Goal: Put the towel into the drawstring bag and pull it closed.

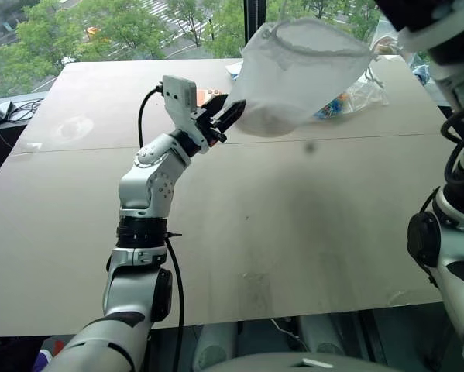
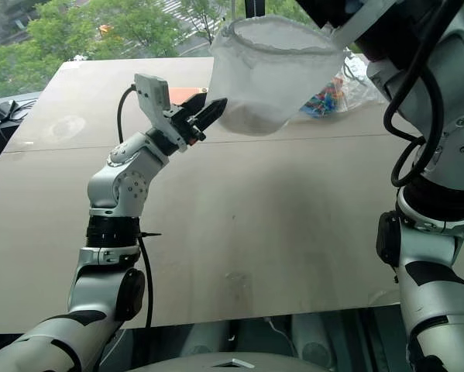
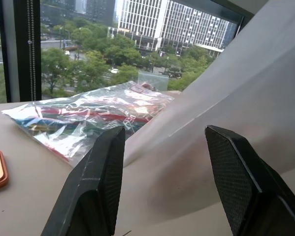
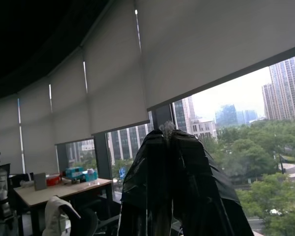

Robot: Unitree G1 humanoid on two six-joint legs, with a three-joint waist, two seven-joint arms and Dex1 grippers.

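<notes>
Bag is loaded, closing is what's left, as we read it. The drawstring bag (image 1: 293, 77) hangs clear above the desk (image 1: 293, 232), mouth up and still gaping. A pale lump sags in its bottom, which we take for the towel (image 1: 272, 118) seen through the thin fabric.

To close well, we want the left gripper (image 1: 230, 116) to pinch the bag's body just under the gathered rim, not down at the towel lump, then hold firm as the cord draws away. Pinching too low risks bunching cloth and leaving the mouth open.

Right gripper (image 4: 169, 135): jaws pressed together, a wisp of white cord or fabric showing at the tips. It is raised high over the bag's far rim and we judge it carries the bag by the cord.

Left arm: forearm angled up off the desk, wrist cocked toward the bag's lower side. Jaws stand well apart and hold nothing; in the left wrist view the fabric lies just past the fingertips (image 3: 105, 147), contact unclear.
</notes>
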